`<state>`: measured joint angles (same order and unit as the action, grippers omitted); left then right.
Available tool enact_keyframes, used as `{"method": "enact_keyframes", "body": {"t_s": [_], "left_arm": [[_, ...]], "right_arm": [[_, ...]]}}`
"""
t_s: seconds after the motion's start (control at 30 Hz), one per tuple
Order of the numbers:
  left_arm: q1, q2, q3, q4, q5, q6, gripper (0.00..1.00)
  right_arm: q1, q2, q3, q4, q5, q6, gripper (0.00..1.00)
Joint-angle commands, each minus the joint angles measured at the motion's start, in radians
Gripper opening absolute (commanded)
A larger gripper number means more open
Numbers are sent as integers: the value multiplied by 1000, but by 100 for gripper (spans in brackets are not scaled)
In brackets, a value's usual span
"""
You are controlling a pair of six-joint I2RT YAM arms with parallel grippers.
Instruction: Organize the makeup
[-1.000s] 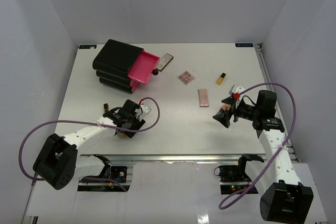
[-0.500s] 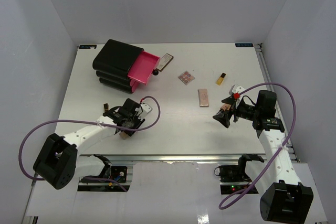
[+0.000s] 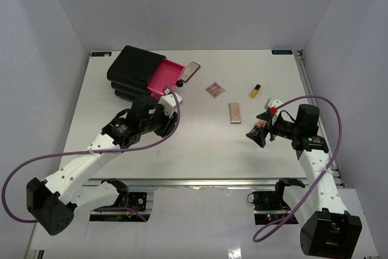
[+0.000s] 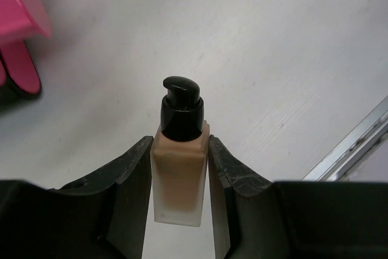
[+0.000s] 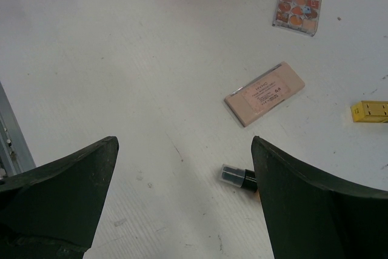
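Observation:
My left gripper (image 3: 162, 115) (image 4: 180, 145) is shut on the beige black-capped bottle (image 4: 179, 180) and holds it above the table, just in front of the open pink drawer (image 3: 163, 80). The bottle is hidden under the gripper in the top view. My right gripper (image 3: 257, 133) (image 5: 183, 144) is open and empty, with the slim tube (image 5: 239, 177) lying at its right finger. The pink rectangular palette (image 3: 234, 112) (image 5: 265, 93), the square palette (image 3: 214, 89) (image 5: 296, 11), the yellow-black tube (image 3: 256, 91) (image 5: 371, 111) and the grey compact (image 3: 191, 72) lie on the table.
The big black box (image 3: 133, 68) stands at the back left with its top drawer pulled out; a corner of that drawer shows in the left wrist view (image 4: 18, 4). The table's metal front edge (image 4: 357, 150) runs close by.

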<state>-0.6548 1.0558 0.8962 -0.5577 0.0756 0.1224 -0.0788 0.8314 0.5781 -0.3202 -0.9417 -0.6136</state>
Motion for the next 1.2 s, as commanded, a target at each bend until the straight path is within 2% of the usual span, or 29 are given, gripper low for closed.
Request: {"method": "enact_keyframes", "body": {"t_s": [0.0,0.13,0.27,0.4,0.57,0.77,0.9,1.07,1.17], "left_arm": [[-2,-22,183,108,27,-99,0],[1,165,378,81,-111,-110,0],[74,360,599,40,-183,-112,0],[144,512,707,36,-241,-90,1],[160,635,812,35,-295,-38,4],[169,709,836,25,-318,0,7],[170,721,817,14,-328,4,14],[170,728,799,12,-325,8,26],[170,730,796,10,-316,9,41]], "right_arm": [[-4,1,34,0,0,-14,97],[-6,0,34,0,0,-14,97],[-6,-3,32,-1,-2,-14,97],[-6,-5,31,-2,-11,-12,97],[-6,-6,31,-2,-17,-12,97],[-6,-8,32,-2,-16,-12,97],[-6,-5,32,-2,-16,-12,97],[-6,-3,32,-2,-9,-12,98],[-6,-2,32,-2,-5,-12,98]]}}
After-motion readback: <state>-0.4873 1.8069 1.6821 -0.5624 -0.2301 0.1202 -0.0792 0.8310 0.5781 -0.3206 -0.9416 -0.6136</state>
